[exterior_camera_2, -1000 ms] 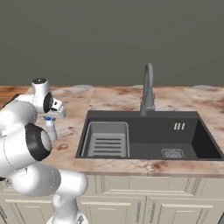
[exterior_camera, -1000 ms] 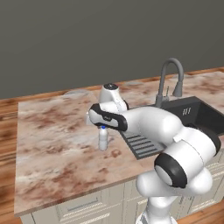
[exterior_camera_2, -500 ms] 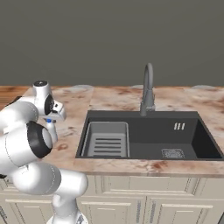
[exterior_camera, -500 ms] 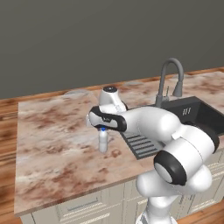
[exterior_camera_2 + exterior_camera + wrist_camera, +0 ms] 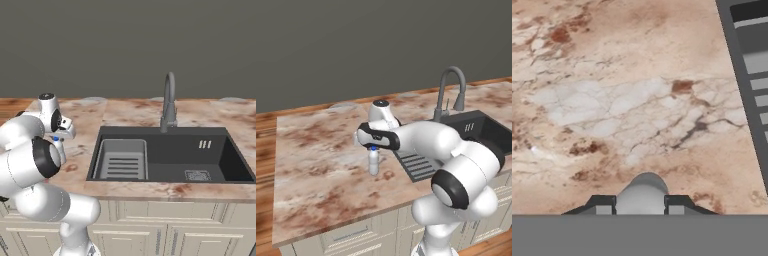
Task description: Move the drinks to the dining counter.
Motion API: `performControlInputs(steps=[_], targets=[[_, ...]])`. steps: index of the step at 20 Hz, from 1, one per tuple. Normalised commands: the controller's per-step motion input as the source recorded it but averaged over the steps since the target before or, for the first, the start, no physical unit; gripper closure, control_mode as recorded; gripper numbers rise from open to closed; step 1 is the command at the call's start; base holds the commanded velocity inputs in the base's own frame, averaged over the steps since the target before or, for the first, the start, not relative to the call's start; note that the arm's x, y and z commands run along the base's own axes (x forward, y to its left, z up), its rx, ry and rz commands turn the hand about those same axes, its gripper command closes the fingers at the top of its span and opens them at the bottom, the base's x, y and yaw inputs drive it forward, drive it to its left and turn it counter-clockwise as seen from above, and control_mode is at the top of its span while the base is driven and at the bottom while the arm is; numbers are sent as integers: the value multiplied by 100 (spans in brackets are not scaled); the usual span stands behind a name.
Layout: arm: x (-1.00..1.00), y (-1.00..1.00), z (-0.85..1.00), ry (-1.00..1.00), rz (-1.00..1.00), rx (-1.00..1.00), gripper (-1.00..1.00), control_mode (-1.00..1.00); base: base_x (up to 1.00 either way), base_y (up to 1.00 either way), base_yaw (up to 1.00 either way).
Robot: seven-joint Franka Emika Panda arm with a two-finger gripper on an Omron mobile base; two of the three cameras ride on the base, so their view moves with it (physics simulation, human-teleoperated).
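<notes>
End effector (image 5: 641, 205) clamps whitish bottle (image 5: 642, 192) above marbled counter (image 5: 612, 100).

Bottle (image 5: 642, 192) mostly cut off at bottom; claw (image 5: 372, 146) apparently hides cap.

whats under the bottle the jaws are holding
Marbled dining counter lies beneath the whitish bottle, left of the sink. The gripper clamps its top. Whether its base touches the counter can't be told.

Bottle (image 5: 373, 161) stands upright on the surface (image 5: 316, 165), just left of the sink basin (image 5: 165, 160), directly under the pincer (image 5: 372, 148), whose fingertips sit either side of its top. Faucet (image 5: 169, 102) rises behind the basin; a ribbed rack (image 5: 122, 161) lies in the basin's left part.
</notes>
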Motion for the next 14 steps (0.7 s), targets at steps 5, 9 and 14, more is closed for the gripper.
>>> performControlInputs(steps=[5, 9, 14], targets=[[0, 0, -24, -1, 0, 0, 100, -100, 0, 0, 0], [0, 0, -22, -2, 0, 0, -100, -100, 0, 0, 0], [-3, 0, -1, -6, 0, 0, -100, -100, 0, 0, 0]])
